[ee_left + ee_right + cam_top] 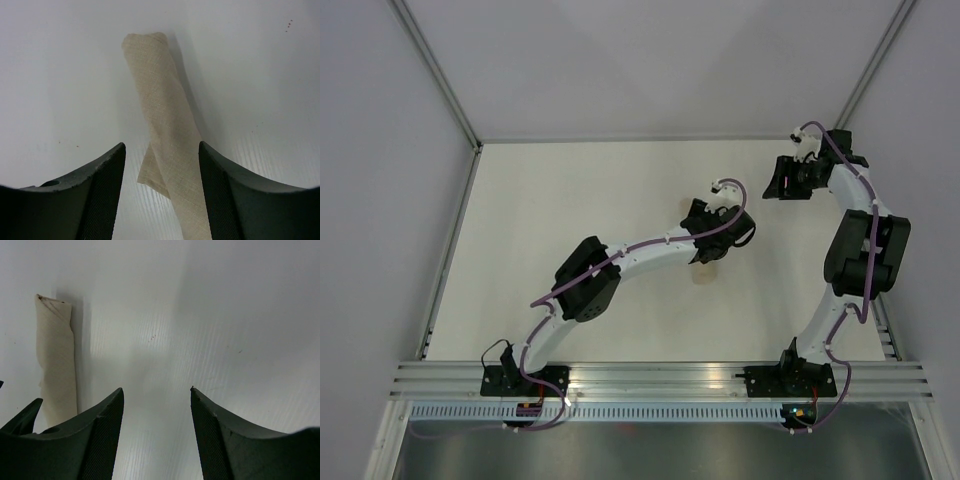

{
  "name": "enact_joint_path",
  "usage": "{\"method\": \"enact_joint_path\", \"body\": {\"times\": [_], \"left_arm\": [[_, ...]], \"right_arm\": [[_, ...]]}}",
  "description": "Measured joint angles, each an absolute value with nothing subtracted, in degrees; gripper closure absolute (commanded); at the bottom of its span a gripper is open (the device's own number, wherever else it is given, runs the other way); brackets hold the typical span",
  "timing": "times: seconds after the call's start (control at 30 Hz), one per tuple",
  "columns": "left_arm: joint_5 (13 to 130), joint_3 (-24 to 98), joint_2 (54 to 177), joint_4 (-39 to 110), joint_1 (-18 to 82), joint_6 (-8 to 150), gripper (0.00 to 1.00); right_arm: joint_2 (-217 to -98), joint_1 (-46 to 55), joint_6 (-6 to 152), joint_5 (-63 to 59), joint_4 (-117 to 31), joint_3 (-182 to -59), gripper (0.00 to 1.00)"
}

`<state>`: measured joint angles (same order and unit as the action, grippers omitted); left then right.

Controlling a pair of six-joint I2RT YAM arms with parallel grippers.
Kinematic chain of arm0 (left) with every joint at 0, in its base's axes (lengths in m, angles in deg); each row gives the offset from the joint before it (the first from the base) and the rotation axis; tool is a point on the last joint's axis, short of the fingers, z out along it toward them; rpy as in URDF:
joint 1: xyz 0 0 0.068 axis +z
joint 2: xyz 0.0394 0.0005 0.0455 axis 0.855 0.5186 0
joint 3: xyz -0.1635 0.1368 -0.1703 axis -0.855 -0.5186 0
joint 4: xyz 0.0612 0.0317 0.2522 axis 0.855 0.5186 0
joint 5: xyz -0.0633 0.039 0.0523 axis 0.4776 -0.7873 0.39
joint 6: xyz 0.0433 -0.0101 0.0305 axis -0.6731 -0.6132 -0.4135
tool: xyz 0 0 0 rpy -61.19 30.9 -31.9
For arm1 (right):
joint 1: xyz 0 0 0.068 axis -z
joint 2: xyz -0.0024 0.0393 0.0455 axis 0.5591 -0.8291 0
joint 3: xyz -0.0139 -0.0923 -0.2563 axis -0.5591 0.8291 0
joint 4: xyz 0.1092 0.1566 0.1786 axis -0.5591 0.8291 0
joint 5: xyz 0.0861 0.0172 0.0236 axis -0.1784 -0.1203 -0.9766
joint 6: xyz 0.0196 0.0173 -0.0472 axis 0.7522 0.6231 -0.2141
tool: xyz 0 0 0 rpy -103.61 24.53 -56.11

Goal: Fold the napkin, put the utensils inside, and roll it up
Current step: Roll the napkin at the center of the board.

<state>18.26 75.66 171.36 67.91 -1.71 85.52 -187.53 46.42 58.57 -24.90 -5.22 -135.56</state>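
Note:
The napkin (165,115) is a tan cloth rolled into a narrow tube lying on the white table, with a loose corner flap (152,175) sticking out at its side. My left gripper (161,145) is open and hangs over the roll, which lies between the jaws close to the right finger (220,190). In the top view the left gripper (705,245) covers most of the roll; only the two ends show. My right gripper (157,390) is open and empty, off to the roll's side (56,360), at the back right (782,180). No utensils are in view.
The white table (570,220) is bounded by grey walls at the back and both sides. An aluminium rail (660,378) with the two arm bases runs along the near edge.

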Motion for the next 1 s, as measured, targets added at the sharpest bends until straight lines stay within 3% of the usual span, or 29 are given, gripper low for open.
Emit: {"method": "enact_joint_path", "body": {"times": [0.57,1.0], "left_arm": [[15.13,83.48,180.10,73.55,-4.24,85.50,0.39],[15.44,83.55,182.03,74.80,-4.05,85.76,0.53]], "right_arm": [[-184.85,48.56,55.71,-26.32,-3.87,-131.60,0.38],[-184.85,49.78,54.37,-27.19,-3.30,-130.73,0.39]]}}
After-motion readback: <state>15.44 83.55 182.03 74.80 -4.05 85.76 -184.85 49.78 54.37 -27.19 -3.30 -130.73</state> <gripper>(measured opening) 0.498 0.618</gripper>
